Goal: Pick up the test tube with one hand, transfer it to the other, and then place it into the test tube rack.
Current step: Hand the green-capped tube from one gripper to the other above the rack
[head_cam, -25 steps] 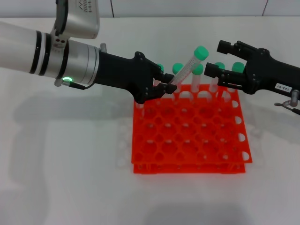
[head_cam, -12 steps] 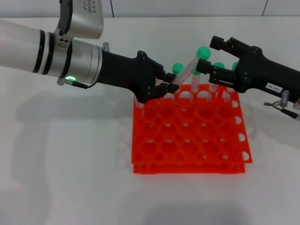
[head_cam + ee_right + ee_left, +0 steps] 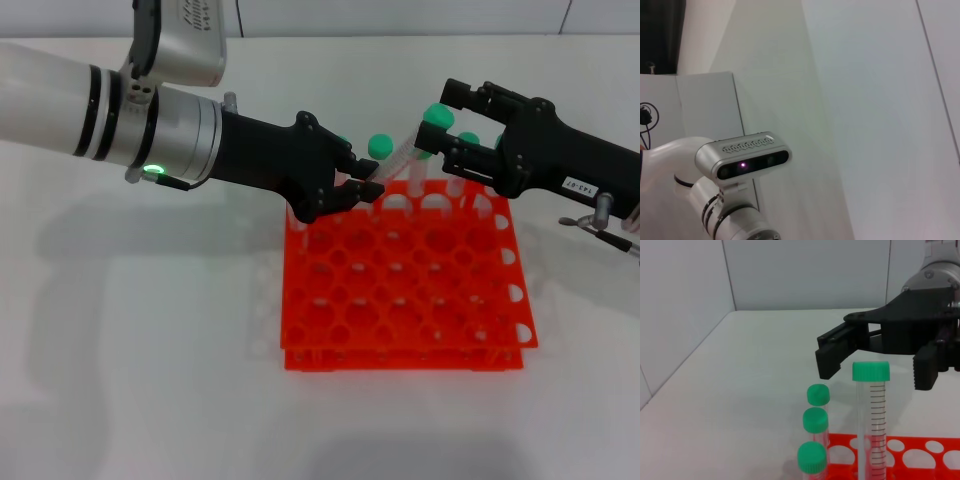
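My left gripper, the unlabelled black claw, is shut on the lower end of the test tube. It holds the tube tilted above the back row of the orange-red rack. The tube's green cap points up and to the right. My right gripper, the labelled claw, is open, with its two fingers on either side of the cap. The left wrist view shows the held tube upright, the right gripper open around its cap, and the rack below.
Several other green-capped tubes stand in the rack's back row, close behind the held tube; three show in the left wrist view. Most holes of the rack are free. The right wrist view shows only my left arm's wrist camera and walls.
My right gripper has moved left to the tube, and its open fingers now straddle the cap. My left gripper still holds the tube, which has tilted slightly lower.
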`<state>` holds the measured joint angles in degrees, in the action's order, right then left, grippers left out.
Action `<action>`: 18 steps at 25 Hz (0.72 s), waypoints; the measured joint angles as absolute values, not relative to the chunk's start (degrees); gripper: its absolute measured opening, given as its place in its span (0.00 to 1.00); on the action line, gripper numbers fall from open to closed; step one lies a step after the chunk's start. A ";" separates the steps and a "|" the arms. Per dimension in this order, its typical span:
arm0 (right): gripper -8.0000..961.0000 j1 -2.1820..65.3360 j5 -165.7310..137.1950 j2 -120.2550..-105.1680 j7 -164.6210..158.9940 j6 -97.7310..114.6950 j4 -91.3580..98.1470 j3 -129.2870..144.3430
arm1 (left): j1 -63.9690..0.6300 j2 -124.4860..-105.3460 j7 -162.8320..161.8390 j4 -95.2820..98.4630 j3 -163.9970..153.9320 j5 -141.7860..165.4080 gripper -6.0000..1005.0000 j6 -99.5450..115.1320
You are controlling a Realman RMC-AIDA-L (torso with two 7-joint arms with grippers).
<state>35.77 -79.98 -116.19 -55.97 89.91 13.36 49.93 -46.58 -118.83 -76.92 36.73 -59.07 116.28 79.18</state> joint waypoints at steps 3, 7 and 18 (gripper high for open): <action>0.80 35.83 -79.98 -116.19 -55.80 90.09 13.33 50.25 | -46.58 -118.83 -76.86 36.74 -59.07 116.28 0.26 79.14; 0.75 36.45 -79.97 -116.18 -55.29 90.10 12.28 50.43 | -46.58 -118.86 -76.82 36.74 -59.06 116.20 0.26 78.60; 0.74 37.37 -79.97 -116.19 -53.65 90.38 10.49 50.02 | -46.65 -119.01 -76.82 36.74 -60.40 115.86 0.27 77.93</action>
<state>37.37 -79.97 -116.19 -53.65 90.38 10.49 50.02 -46.65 -119.01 -76.82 36.74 -60.40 115.86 77.93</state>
